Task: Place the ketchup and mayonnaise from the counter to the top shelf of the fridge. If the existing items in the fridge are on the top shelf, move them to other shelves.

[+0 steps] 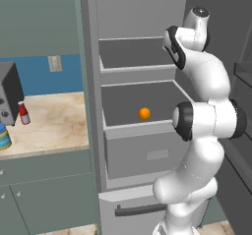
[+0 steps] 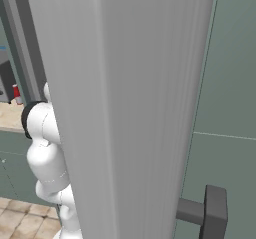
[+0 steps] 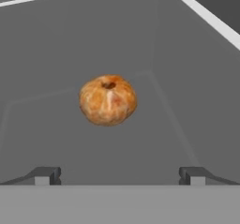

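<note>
In the hand view a brownish-orange lump [image 3: 108, 100] lies on a dark grey shelf floor, ahead of my open gripper [image 3: 119, 176] and apart from it. Nothing is between the fingertips [image 3: 47, 175]. In the left base view my arm reaches up into the fridge [image 1: 91, 81] at the height of the top shelf [image 1: 133, 54], and the arm hides the hand. A bright orange fruit [image 1: 144, 113] sits on the shelf below. The ketchup [image 1: 23, 112] stands on the counter [image 1: 54, 126], and the mayonnaise [image 1: 4, 138] is at its left edge. The ketchup [image 2: 16, 94] also peeks out left of the door.
The open fridge door [image 2: 130, 108] with its dark handle [image 2: 210, 210] blocks most of the right base view. A dark appliance [image 1: 7, 99] stands behind the ketchup. A grey drawer [image 1: 147, 153] sits under the lower shelf.
</note>
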{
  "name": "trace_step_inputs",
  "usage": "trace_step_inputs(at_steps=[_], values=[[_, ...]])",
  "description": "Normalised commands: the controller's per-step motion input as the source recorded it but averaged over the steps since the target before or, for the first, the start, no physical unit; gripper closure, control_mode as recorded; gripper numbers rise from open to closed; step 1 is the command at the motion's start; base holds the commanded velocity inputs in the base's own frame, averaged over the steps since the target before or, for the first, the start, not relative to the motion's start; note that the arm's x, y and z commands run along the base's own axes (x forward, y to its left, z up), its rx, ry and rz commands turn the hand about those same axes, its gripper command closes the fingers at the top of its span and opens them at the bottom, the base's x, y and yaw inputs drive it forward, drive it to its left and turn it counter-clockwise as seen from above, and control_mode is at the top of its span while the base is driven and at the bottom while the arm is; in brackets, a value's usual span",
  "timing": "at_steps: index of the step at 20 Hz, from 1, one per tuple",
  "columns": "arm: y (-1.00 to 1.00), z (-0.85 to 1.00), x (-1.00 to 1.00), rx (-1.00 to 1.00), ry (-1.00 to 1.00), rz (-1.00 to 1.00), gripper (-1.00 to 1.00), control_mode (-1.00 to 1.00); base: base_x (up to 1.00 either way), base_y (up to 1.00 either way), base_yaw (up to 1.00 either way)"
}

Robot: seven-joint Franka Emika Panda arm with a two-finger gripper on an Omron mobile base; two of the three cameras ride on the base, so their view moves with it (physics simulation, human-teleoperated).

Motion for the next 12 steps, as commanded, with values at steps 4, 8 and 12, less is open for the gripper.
trace_step_inputs(at_steps=[4,8,12], values=[[0.0,-0.01,0.23,0.0,0.0,0.0,-1.0,-1.0,0.0,0.0,0.0],[0.0,-0.04,0.34,0.0,0.02,0.0,-1.0,-1.0,0.0,0.0,0.0],[0.0,-0.02,0.27,0.0,0.03,0.0,-1.0,-1.0,0.0,0.0,0.0]])
